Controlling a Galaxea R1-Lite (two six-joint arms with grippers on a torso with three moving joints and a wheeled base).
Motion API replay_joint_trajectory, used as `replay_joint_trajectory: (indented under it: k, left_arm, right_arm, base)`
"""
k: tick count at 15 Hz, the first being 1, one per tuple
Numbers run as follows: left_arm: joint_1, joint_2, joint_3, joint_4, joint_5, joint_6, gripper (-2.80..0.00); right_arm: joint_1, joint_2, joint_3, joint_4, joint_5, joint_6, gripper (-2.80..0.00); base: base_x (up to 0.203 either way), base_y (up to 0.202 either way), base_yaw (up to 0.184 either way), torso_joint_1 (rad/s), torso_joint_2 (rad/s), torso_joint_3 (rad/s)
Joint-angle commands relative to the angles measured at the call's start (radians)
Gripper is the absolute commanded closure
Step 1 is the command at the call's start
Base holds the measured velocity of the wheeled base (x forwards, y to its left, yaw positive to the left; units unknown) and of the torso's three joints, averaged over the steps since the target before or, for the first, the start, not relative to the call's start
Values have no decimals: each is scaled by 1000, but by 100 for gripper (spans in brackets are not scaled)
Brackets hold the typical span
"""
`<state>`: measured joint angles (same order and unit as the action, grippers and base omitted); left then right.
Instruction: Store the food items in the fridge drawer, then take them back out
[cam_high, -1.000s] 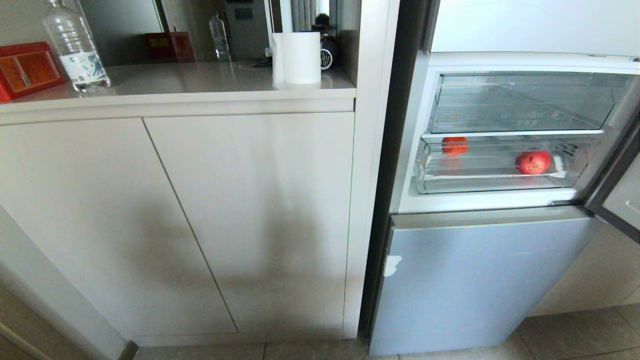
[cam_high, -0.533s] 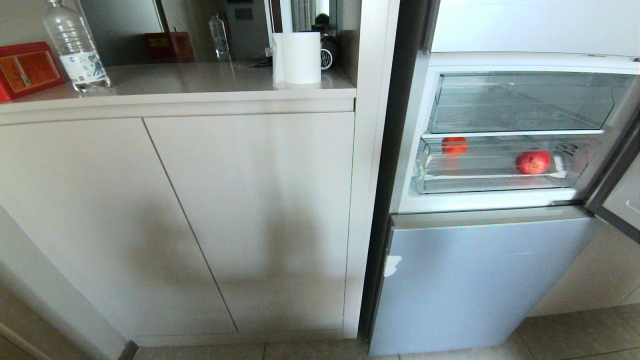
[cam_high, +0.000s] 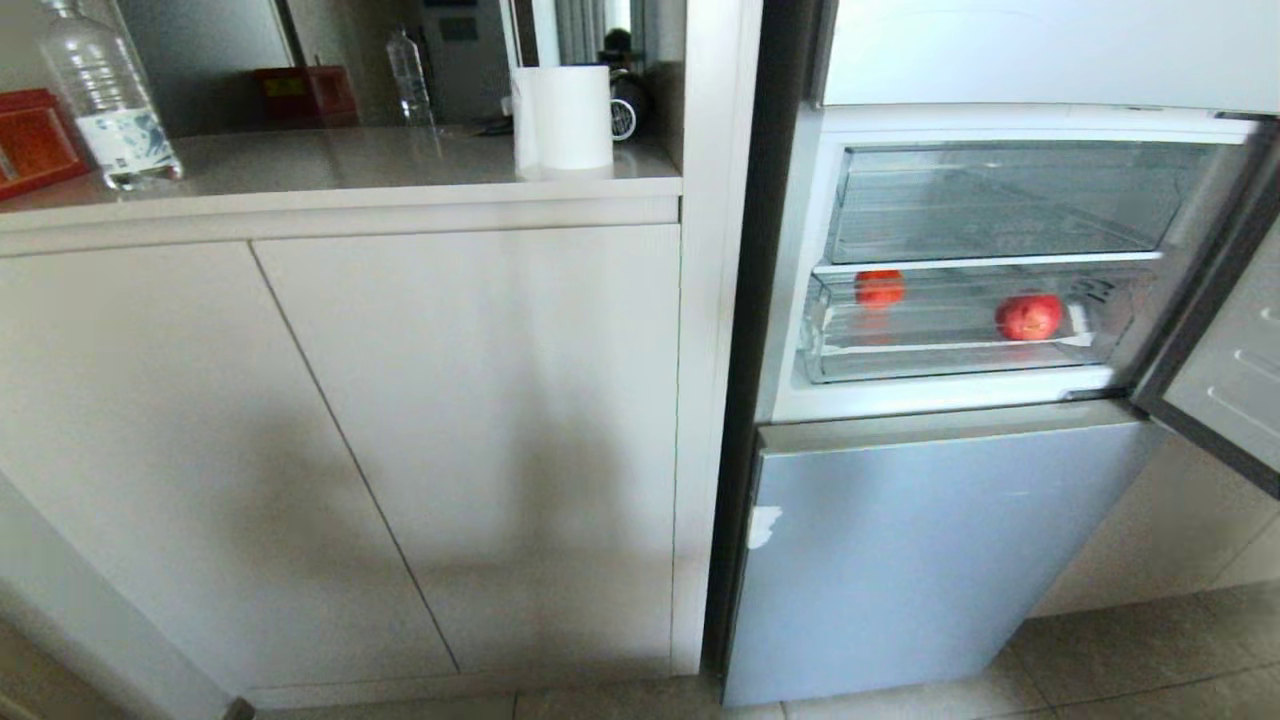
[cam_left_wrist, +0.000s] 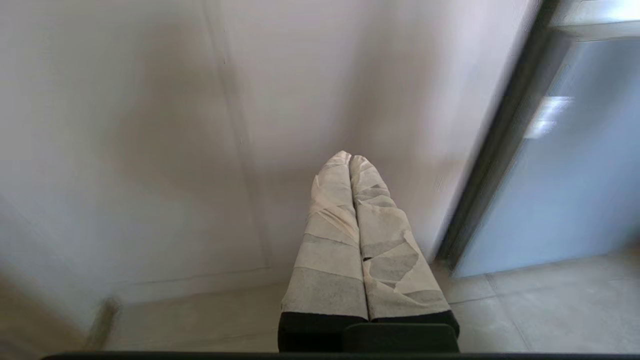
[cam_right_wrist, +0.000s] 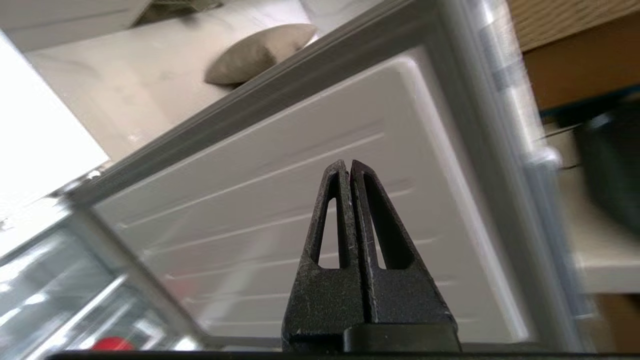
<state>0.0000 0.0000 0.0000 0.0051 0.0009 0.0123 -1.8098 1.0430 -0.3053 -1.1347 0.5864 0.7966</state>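
Two food items (cam_high: 880, 288) (cam_high: 1028, 317) lay in the fridge drawer (cam_high: 950, 360), at 9 and 3 o'clock. Left pincer (cam_left_wrist: 350, 158) and right pincer (cam_right_wrist: 346, 163) were fully closed, holding nothing.

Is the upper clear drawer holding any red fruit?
No, the upper drawer is empty; both red fruits lie in the lower drawer.
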Motion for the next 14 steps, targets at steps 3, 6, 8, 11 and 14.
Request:
replay_joint_trajectory:
  k: [3,6,8,11,14]
  left_arm:
    - [2,2,-1,0,0,0,0]
    - [2,2,0,1,-1,0,0]
    - [2,2,0,-1,0,0,0]
    - [2,2,0,-1,1,1,0]
    - [2,2,0,0,1,0,0]
  right_arm:
    - [-6,6,8,-5,3,4,0]
    - [-6,35,4,-7,14,4,0]
    - [-6,84,-5,-34,48,2,0]
    - [-3,189,1,-174,138,6,0]
    - [55,290,-7,-196,314,19,0]
  base:
    - [-5,9,-170,5,2,3]
    - [-3,9,-176,1,2,2]
    - [0,6,-175,0,2,7]
    - [0,8,-168,1,3,0]
    - [2,3,-73,1,0,2]
